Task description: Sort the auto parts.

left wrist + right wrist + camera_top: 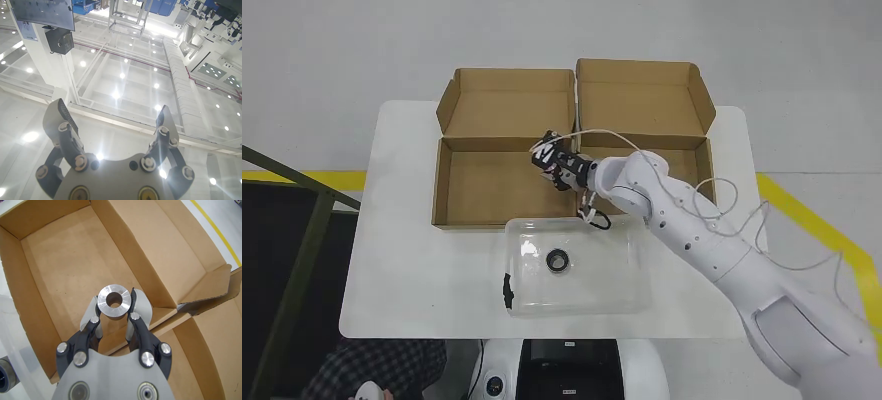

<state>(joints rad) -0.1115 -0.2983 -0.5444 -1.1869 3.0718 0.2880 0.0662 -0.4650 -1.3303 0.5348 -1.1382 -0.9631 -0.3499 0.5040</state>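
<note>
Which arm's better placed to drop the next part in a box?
Right. The right tool grips a metal bushing above a cardboard box. The left tool is open, empty, aimed at the ceiling.

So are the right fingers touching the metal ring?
Touching. The right wrist view shows both fingers pressed against opposite sides of the ring, with no gap on either side.
</note>
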